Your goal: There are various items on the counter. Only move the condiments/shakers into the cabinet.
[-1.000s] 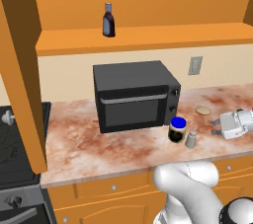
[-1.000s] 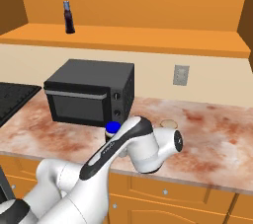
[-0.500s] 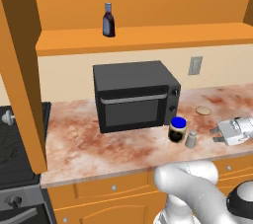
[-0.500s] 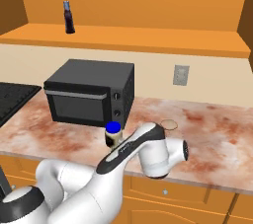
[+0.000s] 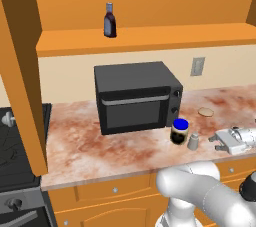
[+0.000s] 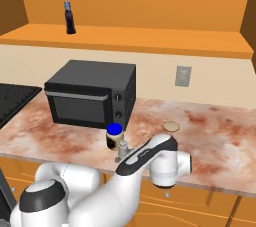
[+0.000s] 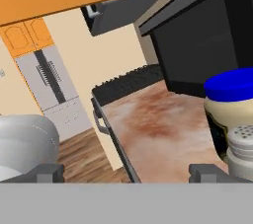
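End effector (image 5: 218,141) low at the marbled reddish stone table (image 5: 100,146), fingers spread wide, holding nothing, side-on for the small grey shaker (image 5: 193,141) beside the blue-lidded dark jar (image 5: 179,131). Slim dark purple bottle (image 5: 110,20) already on the orange cabinet shelf (image 5: 150,38).

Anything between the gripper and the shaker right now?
Nothing. In the left base view only bare counter separates the open gripper from the shaker; the jar stands just beyond the shaker.

blue-lidded dark jar (image 5: 179,131), grey shaker (image 5: 193,141), black microwave (image 5: 136,96)
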Available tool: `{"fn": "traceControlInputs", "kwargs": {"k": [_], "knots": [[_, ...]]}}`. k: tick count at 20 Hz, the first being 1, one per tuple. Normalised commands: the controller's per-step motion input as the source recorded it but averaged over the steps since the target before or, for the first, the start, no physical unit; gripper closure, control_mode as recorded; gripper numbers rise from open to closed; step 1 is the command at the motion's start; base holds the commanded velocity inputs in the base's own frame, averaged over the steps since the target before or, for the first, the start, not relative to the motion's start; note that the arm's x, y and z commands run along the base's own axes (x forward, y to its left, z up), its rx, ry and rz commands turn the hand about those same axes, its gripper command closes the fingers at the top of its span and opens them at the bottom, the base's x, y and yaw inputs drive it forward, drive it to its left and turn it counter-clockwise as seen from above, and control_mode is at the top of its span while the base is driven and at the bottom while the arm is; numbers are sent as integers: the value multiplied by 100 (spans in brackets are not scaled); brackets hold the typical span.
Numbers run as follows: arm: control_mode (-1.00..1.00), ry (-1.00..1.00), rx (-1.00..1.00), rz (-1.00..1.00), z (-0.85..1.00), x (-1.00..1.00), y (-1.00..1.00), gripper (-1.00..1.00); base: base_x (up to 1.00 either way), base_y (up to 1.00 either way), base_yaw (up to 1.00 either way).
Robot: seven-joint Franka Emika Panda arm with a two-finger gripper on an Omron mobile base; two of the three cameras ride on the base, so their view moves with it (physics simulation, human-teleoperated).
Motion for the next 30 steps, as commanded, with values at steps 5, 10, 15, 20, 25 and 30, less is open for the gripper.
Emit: {"fn": "traceControlInputs", "kwargs": {"k": [5, 10, 15, 20, 25, 30], "knots": [[-100, -8, 7, 0, -17, 11, 0, -100, 0, 0, 0], [-100, -13, 1, -1, -4, 5, 0, -100, 0, 0, 0], [-100, -8, -1, -11, 0, 2, 7, -100, 0, 0, 0], [-100, 0, -4, -14, 0, 22, 3, -100, 0, 0, 0], [-100, 0, -3, -12, 0, 32, 0, -100, 0, 0, 0], [-100, 0, -2, -4, -5, 6, 0, -100, 0, 0, 0]]}}
